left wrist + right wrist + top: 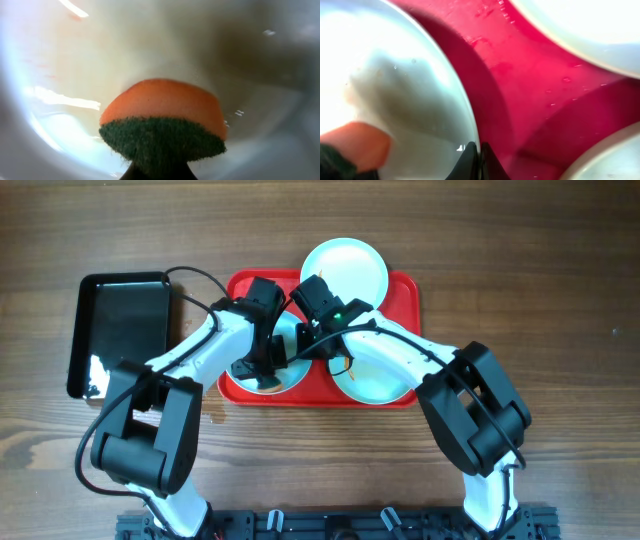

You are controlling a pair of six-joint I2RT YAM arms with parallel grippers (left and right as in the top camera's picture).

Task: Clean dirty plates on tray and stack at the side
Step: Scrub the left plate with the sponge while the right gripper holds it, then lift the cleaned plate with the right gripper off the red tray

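Observation:
On the red tray [400, 295] lie three pale plates. My left gripper [262, 358] is shut on an orange sponge [162, 107] with a dark green scouring face and holds it against the front left plate [288, 376]. That plate's wet surface [75, 60] fills the left wrist view, with a faint orange smear at its top left. My right gripper [479, 156] is shut on the same plate's rim [465, 115], one finger on each side of it. The back plate [345, 268] has a small orange mark near its front left edge. Small orange marks show on the front right plate [380, 378].
A glossy black tray [120, 330] sits to the left of the red one on the wooden table [540, 270]. Both arms cross over the red tray's front half. The right wrist view shows bare red tray floor [530, 75] between the plates.

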